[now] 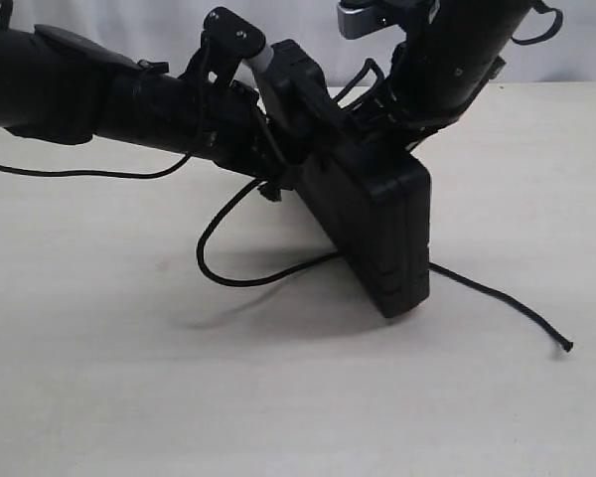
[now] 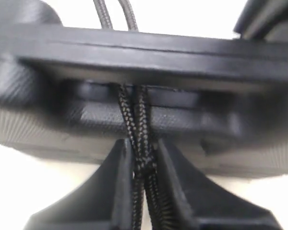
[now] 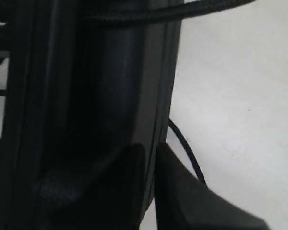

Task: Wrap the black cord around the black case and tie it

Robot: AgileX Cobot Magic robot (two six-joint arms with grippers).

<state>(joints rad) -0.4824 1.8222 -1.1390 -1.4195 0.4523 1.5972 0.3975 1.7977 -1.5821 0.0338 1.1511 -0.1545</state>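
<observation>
**A:** Where is the black case sitting?

**B:** It is standing on one edge in the middle of the table and leaning over, with both arms crowding around its top. It is showing matte black all over, flat and boxy, with seam lines running along the narrow side facing near.

**A:** And the black cord?

**B:** It is dropping from the case's upper left and curling across the table on the left. It is then disappearing behind the case, coming out on the right and trailing toward the near right.

**A:** What is the left gripper doing?

**B:** Its fingers are pinching two braided strands of the cord, nearly closed, just beside the case's edge.

**A:** And the right gripper?

**B:** Its fingers are pressing close together, with the case's rim running into the slit between them.

**A:** The surroundings?

**B:** The table is showing a pale beige, matte top carrying soft shadows. A whitish backdrop is running along the far side.
</observation>
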